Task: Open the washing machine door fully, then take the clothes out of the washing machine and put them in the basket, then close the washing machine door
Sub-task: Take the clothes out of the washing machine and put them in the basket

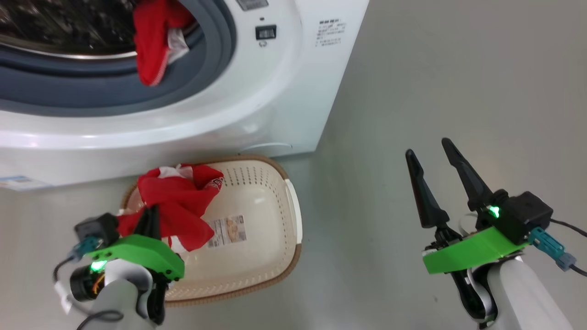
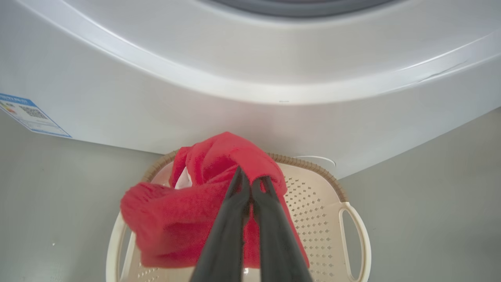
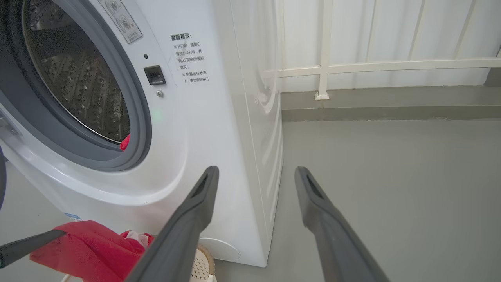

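- Head view: nearest the lens, the left gripper (image 1: 151,214) is pinched on a red garment (image 1: 183,201). The cloth bunches just beyond its fingers and drapes into the basket (image 1: 270,192) below them.
- Well off to its right, the right gripper (image 1: 426,147) is spread and empty over bare floor (image 1: 458,68).
- Far beyond the left gripper, the machine (image 1: 284,91) has its mouth open. A second garment (image 1: 153,41) hangs over the gasket (image 1: 211,59).
- Left wrist view: the two fingers are pressed together through a fold of the garment. The basket sits directly under and ahead of them, and the machine's white front is beyond.
- Right wrist view: the fingers are apart with nothing between them. The machine is ahead and to their left, and a scrap of red shows at the lower lip of the drum (image 3: 78,78).
- Progress, as I judge it: opening looks done. One garment is over the basket but not let go, at least one piece is left inside, and closing the door is yet to do.
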`<state>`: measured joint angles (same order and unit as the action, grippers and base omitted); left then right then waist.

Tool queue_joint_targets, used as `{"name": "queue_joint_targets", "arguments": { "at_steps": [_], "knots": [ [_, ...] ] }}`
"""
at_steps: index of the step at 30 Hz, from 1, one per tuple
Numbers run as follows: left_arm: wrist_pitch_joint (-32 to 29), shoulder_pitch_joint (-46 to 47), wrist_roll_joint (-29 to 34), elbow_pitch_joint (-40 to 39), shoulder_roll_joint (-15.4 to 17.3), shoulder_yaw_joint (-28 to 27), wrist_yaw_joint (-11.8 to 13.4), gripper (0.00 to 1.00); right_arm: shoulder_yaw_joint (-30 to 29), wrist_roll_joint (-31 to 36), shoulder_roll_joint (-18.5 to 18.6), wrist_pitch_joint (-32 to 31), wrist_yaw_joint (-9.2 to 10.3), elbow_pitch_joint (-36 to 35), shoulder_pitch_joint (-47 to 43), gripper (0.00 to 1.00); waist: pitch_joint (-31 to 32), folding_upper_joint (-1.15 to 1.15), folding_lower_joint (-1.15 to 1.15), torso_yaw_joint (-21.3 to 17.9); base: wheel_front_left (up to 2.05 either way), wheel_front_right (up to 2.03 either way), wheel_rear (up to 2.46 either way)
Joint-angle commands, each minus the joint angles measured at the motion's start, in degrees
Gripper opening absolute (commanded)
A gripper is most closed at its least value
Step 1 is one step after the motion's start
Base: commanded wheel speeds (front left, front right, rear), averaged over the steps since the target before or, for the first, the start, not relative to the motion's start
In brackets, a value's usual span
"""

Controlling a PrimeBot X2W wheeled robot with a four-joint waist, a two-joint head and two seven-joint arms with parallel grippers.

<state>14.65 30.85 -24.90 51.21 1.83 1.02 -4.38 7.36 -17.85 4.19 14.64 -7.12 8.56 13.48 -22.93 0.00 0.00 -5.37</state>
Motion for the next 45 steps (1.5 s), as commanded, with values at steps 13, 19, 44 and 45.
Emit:
{"name": "queue_joint_targets", "arguments": {
  "at_steps": [13,19,44,45],
  "knots": [
    [-6.53,11.65,-0.51,20.65,1.89,2.98,-0.68,0.00,3.38,-0.36,-0.30,0.36,-0.36,-1.38,3.40,1.00,-7.81,0.00,0.00,-3.35,0.00,0.00,0.00],
    [-10.08,12.06,0.90,22.16,2.93,4.96,0.38,0.00,3.60,-0.60,-0.60,0.36,-0.36,-1.15,3.83,1.00,-8.96,0.00,0.00,-4.25,0.00,0.00,0.00],
    [0.28,3.27,1.42,17.93,3.16,7.30,-1.95,1.00,2.23,-0.23,-0.04,0.36,-0.36,1.04,1.23,1.00,4.20,0.00,0.00,0.80,0.00,0.00,0.00],
    [0.30,2.44,1.47,15.89,3.39,6.82,-1.90,1.00,2.08,-0.20,0.04,0.36,-0.36,1.14,0.87,1.00,5.02,0.00,0.00,1.09,0.00,0.00,0.00]
  ]
}}
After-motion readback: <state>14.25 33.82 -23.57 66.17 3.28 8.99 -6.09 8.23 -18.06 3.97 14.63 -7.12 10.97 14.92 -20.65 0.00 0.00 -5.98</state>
